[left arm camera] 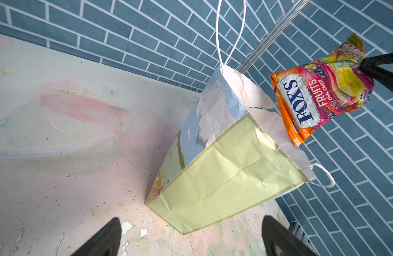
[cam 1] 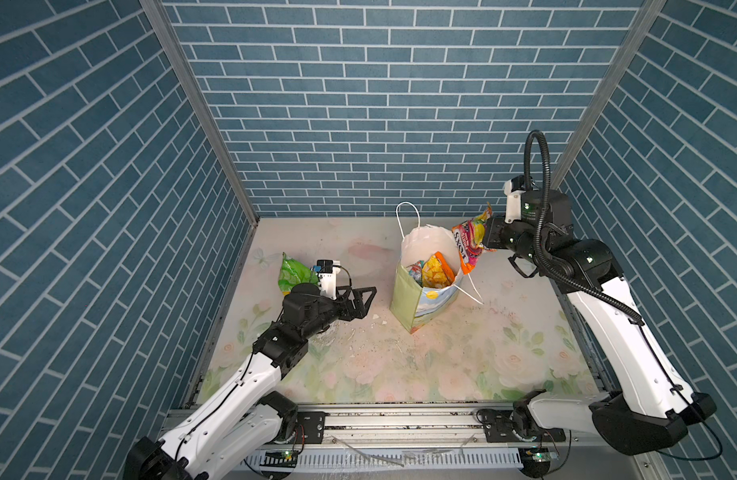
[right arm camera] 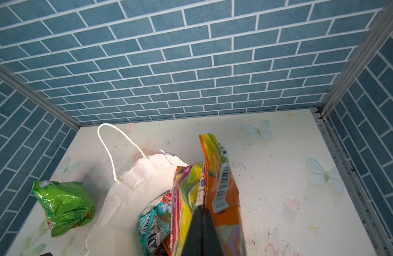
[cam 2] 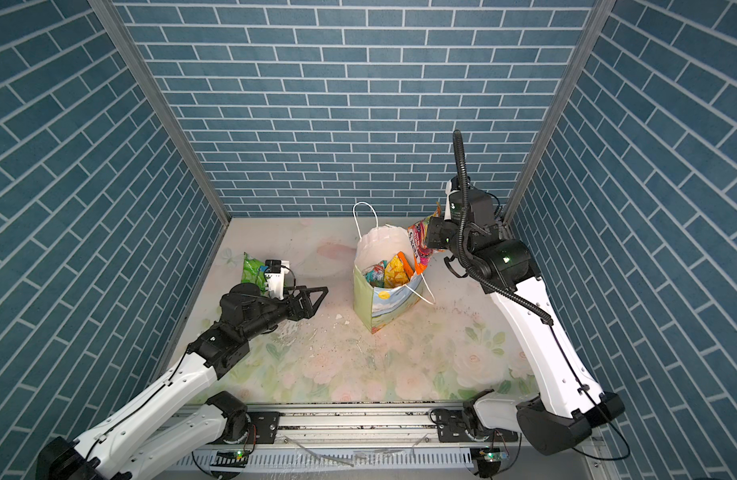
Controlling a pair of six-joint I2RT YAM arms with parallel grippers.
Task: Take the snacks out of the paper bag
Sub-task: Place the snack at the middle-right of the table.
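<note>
Upright on the table [cam 1: 462, 361], paper bag [cam 1: 404, 299] with a yellow packet [cam 1: 435, 270] and teal pack [right arm camera: 151, 223] inside. Just over its rim, right tool [cam 1: 486, 232] pinching an orange FOX'S pack [cam 1: 466, 241]. Left tool [cam 1: 368, 299] spread, empty, near a green chip bag [cam 1: 294, 272] on the table. Left wrist: the bag's outside, the pack's front; right wrist: its contents, the pack's barcode [right arm camera: 222, 190].

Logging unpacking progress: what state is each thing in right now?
paper bag: upright, open, rim torn
orange FOX'S packet: hanging from right claw
green chip bag: out, lying on table
yellow packet: inside bag
teal packet: inside bag
left claw: open, empty
right claw: shut on orange FOX'S packet
</note>
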